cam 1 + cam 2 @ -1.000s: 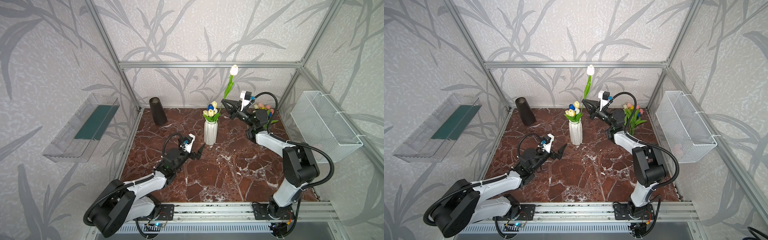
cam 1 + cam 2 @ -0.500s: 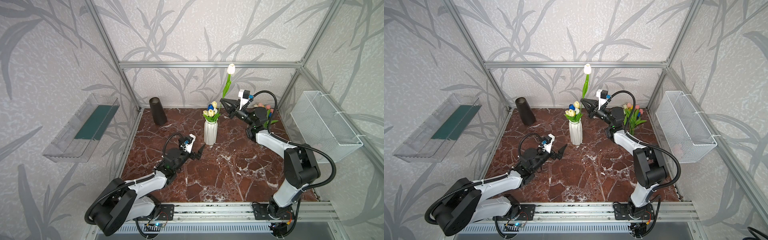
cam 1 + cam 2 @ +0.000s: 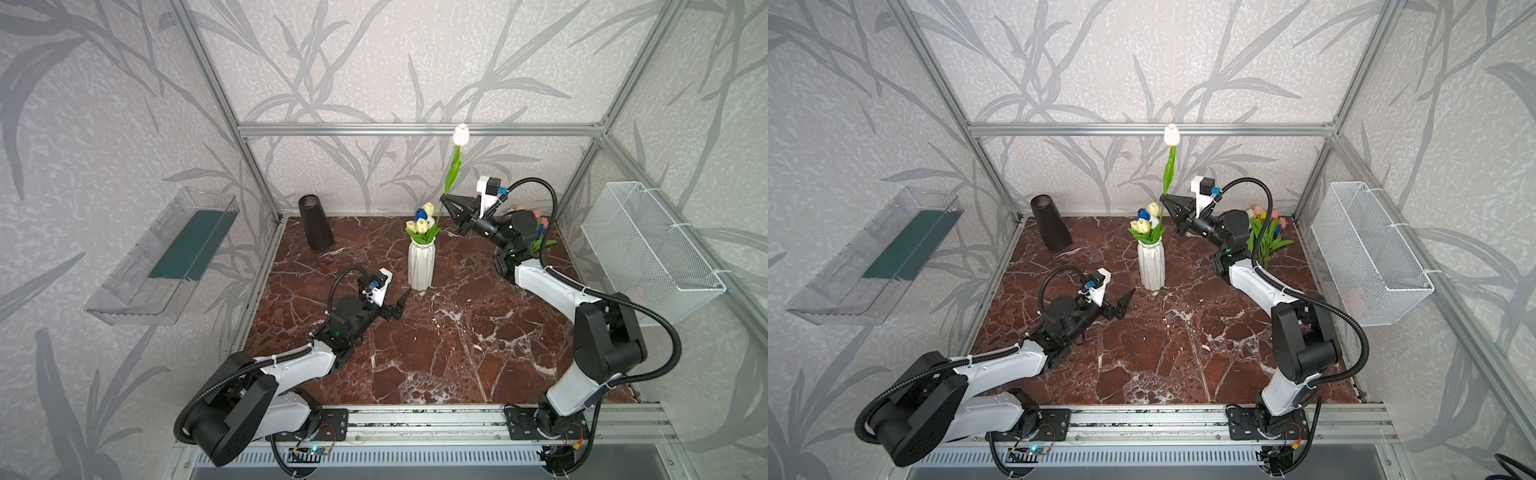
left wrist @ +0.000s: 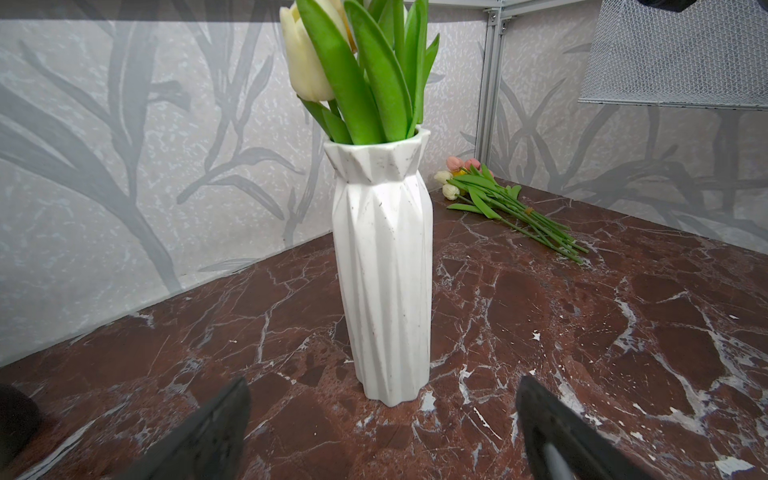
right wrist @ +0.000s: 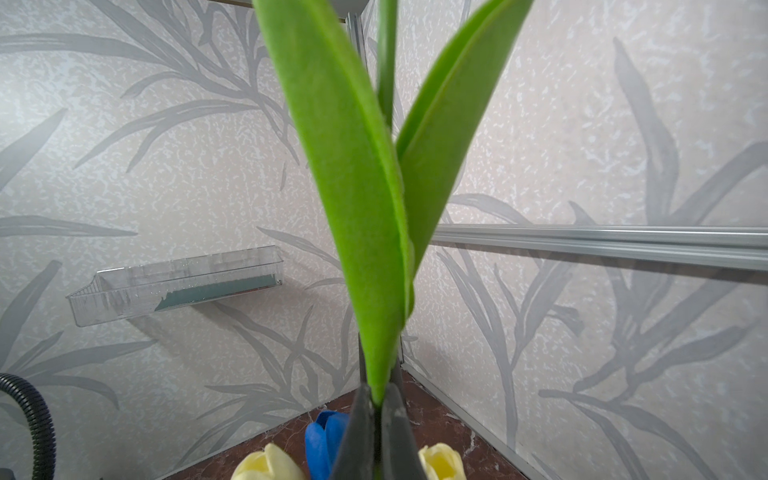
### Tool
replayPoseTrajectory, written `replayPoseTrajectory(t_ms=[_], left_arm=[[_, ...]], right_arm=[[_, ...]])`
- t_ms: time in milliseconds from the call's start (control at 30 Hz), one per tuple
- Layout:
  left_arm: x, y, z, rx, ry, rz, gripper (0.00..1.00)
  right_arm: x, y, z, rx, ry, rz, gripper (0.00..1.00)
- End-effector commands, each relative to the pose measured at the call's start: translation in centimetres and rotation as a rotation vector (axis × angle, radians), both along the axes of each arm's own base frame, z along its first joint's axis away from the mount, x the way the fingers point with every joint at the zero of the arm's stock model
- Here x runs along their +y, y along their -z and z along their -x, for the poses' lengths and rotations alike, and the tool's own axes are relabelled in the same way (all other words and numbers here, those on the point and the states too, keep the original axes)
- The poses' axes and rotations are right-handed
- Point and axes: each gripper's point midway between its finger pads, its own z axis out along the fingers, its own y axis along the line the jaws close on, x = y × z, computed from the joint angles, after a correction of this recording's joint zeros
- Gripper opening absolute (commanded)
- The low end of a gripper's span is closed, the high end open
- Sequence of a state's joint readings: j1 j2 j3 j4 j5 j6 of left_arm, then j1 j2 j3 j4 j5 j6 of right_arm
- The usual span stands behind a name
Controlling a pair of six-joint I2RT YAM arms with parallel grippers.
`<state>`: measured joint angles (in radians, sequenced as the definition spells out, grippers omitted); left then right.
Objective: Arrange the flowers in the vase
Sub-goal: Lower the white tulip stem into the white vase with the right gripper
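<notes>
Above the vase (image 3: 421, 266), the right gripper (image 3: 443, 199) is clamped on a cream tulip (image 3: 461, 135); beside the vase, the left gripper (image 3: 398, 304) stands wide apart.

Both arms (image 3: 291, 365) are white, with black joints (image 3: 611, 349) and cables (image 3: 532, 180).

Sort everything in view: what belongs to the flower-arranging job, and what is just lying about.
Belongs to the job:
white vase
arranged tulips standing in it
cream tulip, gripped by the shut right tool
loose tulip bunch, lying flat

Just lying about:
dark cone
clear wall tray
wire basket
</notes>
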<state>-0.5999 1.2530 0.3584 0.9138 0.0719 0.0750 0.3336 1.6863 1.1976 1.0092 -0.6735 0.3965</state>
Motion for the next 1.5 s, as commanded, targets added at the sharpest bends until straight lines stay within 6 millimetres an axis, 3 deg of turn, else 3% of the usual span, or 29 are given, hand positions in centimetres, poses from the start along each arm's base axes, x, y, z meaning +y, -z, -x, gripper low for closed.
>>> replayPoseTrajectory(t_ms=[0, 300, 700, 933, 1000, 1100, 1200, 1467], left_arm=[[-0.1, -1.3, -0.2, -0.034, 0.0, 0.029, 0.99], [-0.2, -1.3, -0.4, -0.036, -0.002, 0.016, 0.99], [-0.6, -0.9, -0.8, -0.031, 0.006, 0.014, 1.0], [-0.6, -0.3, -0.8, -0.017, 0.005, 0.02, 0.99], [-0.5, -0.2, -0.7, -0.016, 0.0, 0.022, 0.99], [-0.5, 0.0, -0.7, -0.013, 0.003, 0.026, 0.99], [-0.6, -0.1, -0.7, -0.015, 0.006, 0.027, 0.99], [-0.4, -0.1, -0.6, -0.019, 0.001, 0.03, 0.99]], right_arm=[[-0.1, -0.3, 0.2, -0.038, 0.021, 0.008, 0.0], [0.8, 1.6, 0.3, -0.043, 0.016, 0.06, 0.0], [1.9, 4.8, 2.4, -0.05, -0.032, 0.11, 0.0], [2.4, 7.7, 2.5, -0.001, -0.021, 0.187, 0.0], [2.3, 8.2, 2.5, 0.008, -0.017, 0.2, 0.04], [2.0, 8.2, 2.7, 0.018, -0.001, 0.211, 0.25], [1.7, 7.3, 3.0, 0.002, 0.02, 0.221, 0.36], [0.8, 4.5, 3.5, 0.012, 0.07, 0.246, 0.44]])
